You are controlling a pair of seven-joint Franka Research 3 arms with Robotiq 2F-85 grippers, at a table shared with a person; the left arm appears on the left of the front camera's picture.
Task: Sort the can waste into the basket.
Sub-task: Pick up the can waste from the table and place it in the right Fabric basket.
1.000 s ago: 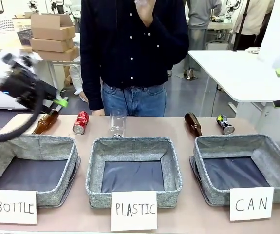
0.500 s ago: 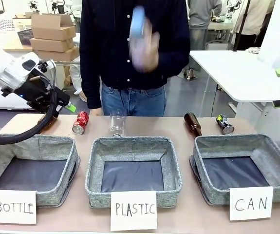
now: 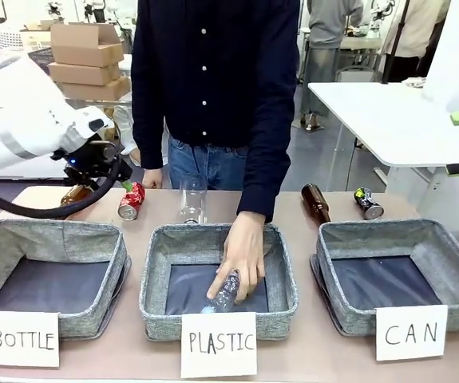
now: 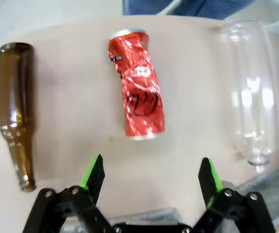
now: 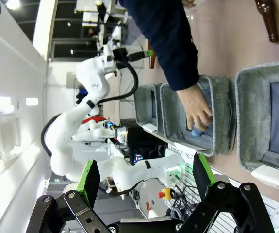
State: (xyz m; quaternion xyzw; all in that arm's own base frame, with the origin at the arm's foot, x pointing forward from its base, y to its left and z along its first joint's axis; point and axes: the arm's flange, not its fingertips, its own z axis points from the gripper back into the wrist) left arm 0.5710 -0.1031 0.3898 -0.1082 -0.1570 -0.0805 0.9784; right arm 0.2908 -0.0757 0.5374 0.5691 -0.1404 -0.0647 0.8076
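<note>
A dented red can (image 3: 131,201) lies at the far left of the table and shows as a crumpled red can (image 4: 137,94) in the left wrist view. My left gripper (image 4: 151,177) hovers open just above and short of it, fingers apart on either side of its line; in the front view the left gripper (image 3: 122,185) hangs over the can's far end. The dark can (image 3: 368,203) lies at the far right, behind the grey basket (image 3: 381,231) carded "CAN". My right gripper (image 5: 144,179) is open and holds nothing, well off the table's right side, looking across at the basket (image 5: 243,121).
Brown bottles (image 3: 315,202) (image 4: 17,109) and a clear bottle (image 3: 191,201) (image 4: 251,97) lie along the far side. The person's hand (image 3: 241,255) holds a plastic bottle (image 3: 223,295) inside the middle "PLASTIC" basket (image 3: 156,271). The "BOTTLE" basket (image 3: 53,233) sits at left.
My left arm has swung right and down over the red can. The person's hand came down from chest height with a plastic bottle into the PLASTIC basket.
</note>
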